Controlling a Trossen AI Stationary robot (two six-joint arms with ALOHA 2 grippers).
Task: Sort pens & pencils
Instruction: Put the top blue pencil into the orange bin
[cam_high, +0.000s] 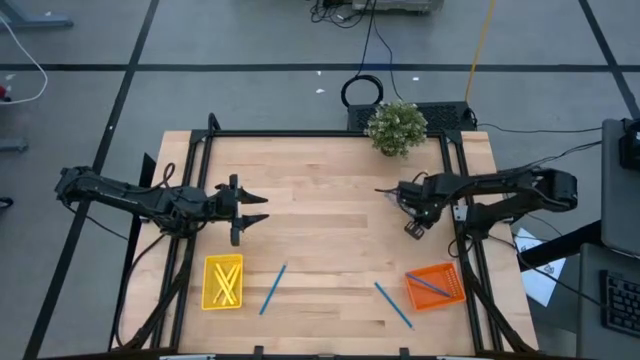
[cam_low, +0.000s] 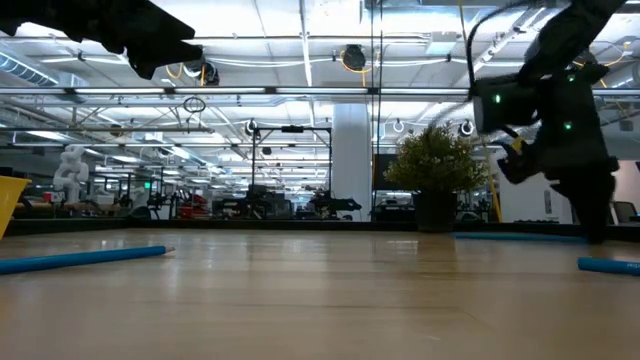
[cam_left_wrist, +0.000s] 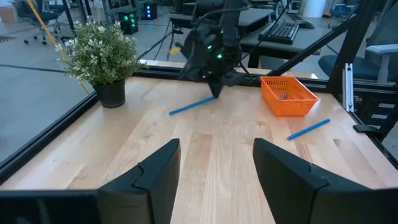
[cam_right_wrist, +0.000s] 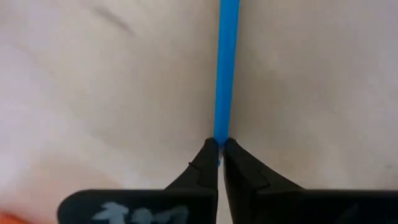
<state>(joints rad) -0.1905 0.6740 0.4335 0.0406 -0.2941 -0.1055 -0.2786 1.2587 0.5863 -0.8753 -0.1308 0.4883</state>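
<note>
right wrist view: right gripper has its fingertips pinched together on the end of a blue pen, which runs straight away from the fingers over the bare wood table. pen looks level with the surface; can't tell if it's lifted or still lying down.

high view: right gripper sits right of table centre, in front of the potted plant. the clamped pen isn't visible from above, hidden under the arm. left gripper hovers left of centre with fingers spread apart, nothing between them.

yellow basket is at the near-left, yellow pencils lying crossed inside it. orange basket is at the near-right with one blue pen inside. two more pens loose on the table: one just right of the yellow basket, lying diagonally, and one just left of the orange basket, also diagonal. neither touches a basket.

left wrist view: own fingers wide apart over bare wood. across the table the right arm's tip is down on the blue pen, with the orange basket beside it and another loose pen nearer.

low view: three blue pens on the tabletop, one at left, one end at far right, one farther back between the plant and the right gripper.
</note>
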